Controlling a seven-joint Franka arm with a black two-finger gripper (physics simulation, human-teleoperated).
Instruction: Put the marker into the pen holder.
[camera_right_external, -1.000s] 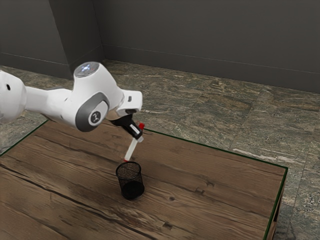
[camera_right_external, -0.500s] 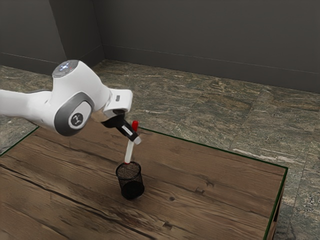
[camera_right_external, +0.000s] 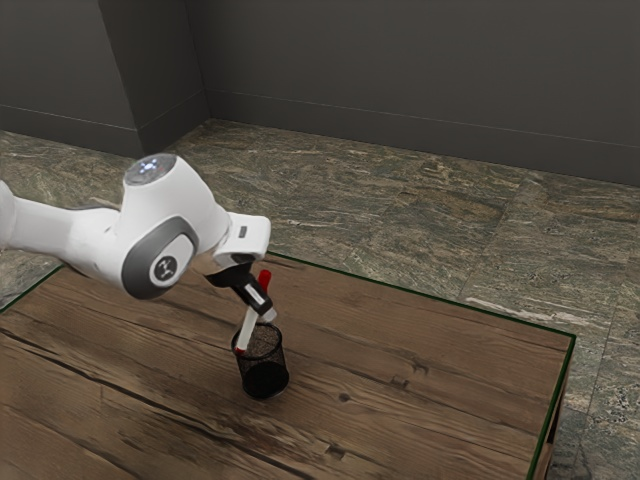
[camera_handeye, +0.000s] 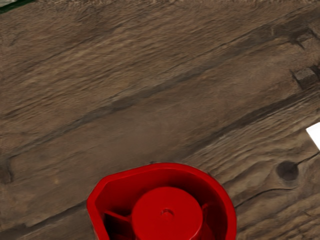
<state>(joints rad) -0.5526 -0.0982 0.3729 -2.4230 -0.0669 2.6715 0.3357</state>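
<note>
Wall (camera_right_external: 410, 80), dark grey, plain; stands well beyond the pen holder (camera_right_external: 262, 370). Floor (camera_right_external: 400, 220), veined stone tile, between wall and table. Table (camera_right_external: 420, 400), brown planks with a green edge, directly beneath the pen holder.

Arm (camera_right_external: 165, 225), white with grey joint covers, one; enters from the exterior view's left and reaches to above the pen holder. As sole arm, necessarily the nearer.

Pen holder, black mesh, round, upright, open mouth upward; no visible tilt.

Gripper (camera_right_external: 259, 307), black, two-fingered; closed on the marker (camera_right_external: 249, 328) partway along its barrel, just above the pen holder's mouth.

Marker, white barrel, red at both ends; held aslant. Long axis steep but leaning: cap (camera_right_external: 265, 278) high above the holder, toward the exterior view's right; red tip (camera_right_external: 240, 350) low, at the holder's rim on the exterior view's left. Tip lies below the jaws, cap above them. Whether the tip is inside the mesh or merely in line with the rim cannot be told.

Move called for, by judgement: bring the tip toward the middle of the holder's mouth, stand the barrel straighter, lower, then release. Likely fault: tip catching the rim and tipping the holder.
</note>
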